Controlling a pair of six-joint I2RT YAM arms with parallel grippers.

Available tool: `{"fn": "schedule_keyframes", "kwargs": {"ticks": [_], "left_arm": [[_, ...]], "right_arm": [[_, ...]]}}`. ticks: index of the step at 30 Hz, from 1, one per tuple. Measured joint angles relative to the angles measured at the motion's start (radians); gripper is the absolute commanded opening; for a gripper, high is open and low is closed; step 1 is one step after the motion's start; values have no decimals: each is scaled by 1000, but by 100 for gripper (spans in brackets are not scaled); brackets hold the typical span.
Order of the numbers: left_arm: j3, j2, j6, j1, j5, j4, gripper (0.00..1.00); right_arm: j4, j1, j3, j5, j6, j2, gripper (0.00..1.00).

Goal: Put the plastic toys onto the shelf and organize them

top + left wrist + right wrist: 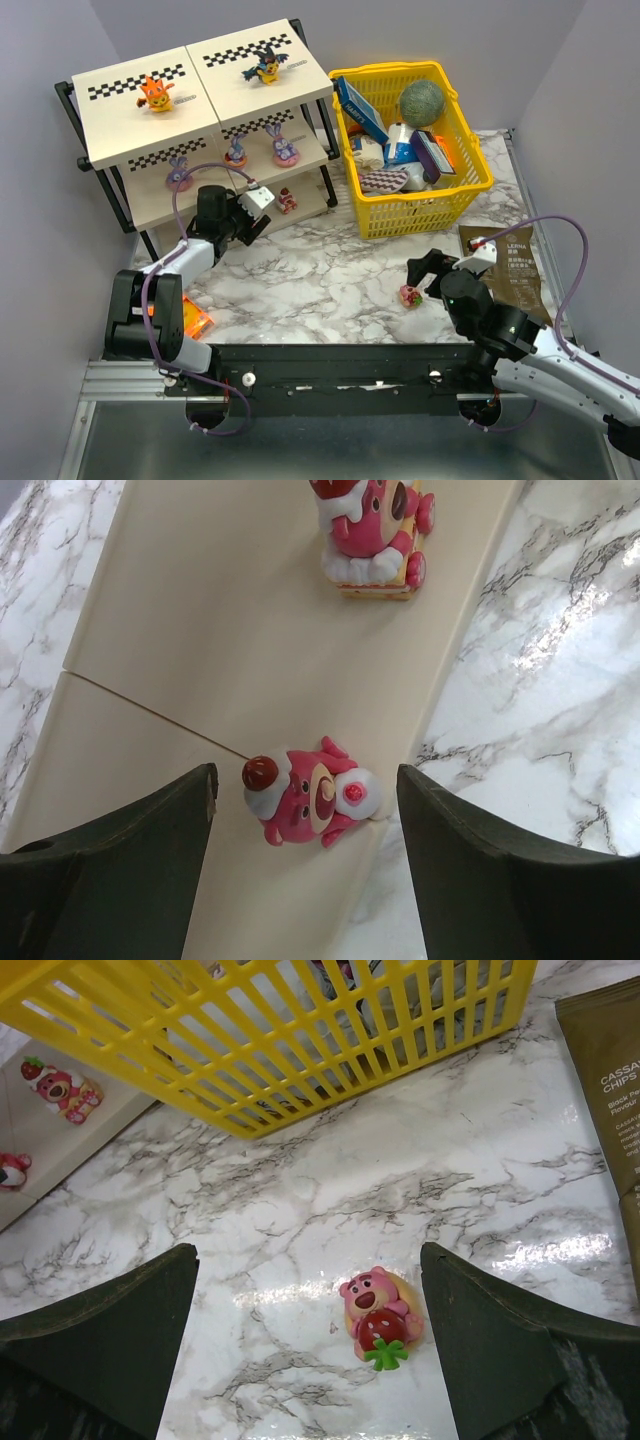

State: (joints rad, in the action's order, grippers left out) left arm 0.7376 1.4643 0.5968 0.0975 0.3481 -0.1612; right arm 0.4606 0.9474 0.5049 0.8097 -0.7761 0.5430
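The shelf (pixel 130 140) stands at the back left. An orange toy (pixel 156 93) and a black-and-yellow winged toy (pixel 267 68) stand on its top tier. Three purple bunny-eared toys (pixel 236 152) are on the middle tier, and a red-pink toy (pixel 287 200) is on the bottom tier. My left gripper (pixel 262 220) is open at the bottom tier. In its wrist view the gripper (pixel 305 780) straddles a pink toy (pixel 310 800) lying at the panel's edge, apart from both fingers, with another pink toy (pixel 370 535) farther in. My right gripper (pixel 425 275) (pixel 307 1258) is open over a pink bear toy (pixel 410 295) (pixel 378 1315) on the table.
A yellow basket (pixel 470 190) (pixel 300 1050) with boxes and a green ball (pixel 422 102) stands at the back right. A brown chips packet (pixel 505 265) (pixel 610 1080) lies right of my right gripper. A flat orange packet (pixel 195 320) lies by the left arm's base.
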Motion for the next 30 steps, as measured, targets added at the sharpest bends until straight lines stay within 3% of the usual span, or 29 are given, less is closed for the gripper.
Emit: {"fn": "schedule_keyframes", "kwargs": {"ticks": [30], "left_arm": [[-205, -314, -300, 10, 51, -14, 83]], "right_arm": [[-3, 0, -5, -45, -11, 16, 99]]}}
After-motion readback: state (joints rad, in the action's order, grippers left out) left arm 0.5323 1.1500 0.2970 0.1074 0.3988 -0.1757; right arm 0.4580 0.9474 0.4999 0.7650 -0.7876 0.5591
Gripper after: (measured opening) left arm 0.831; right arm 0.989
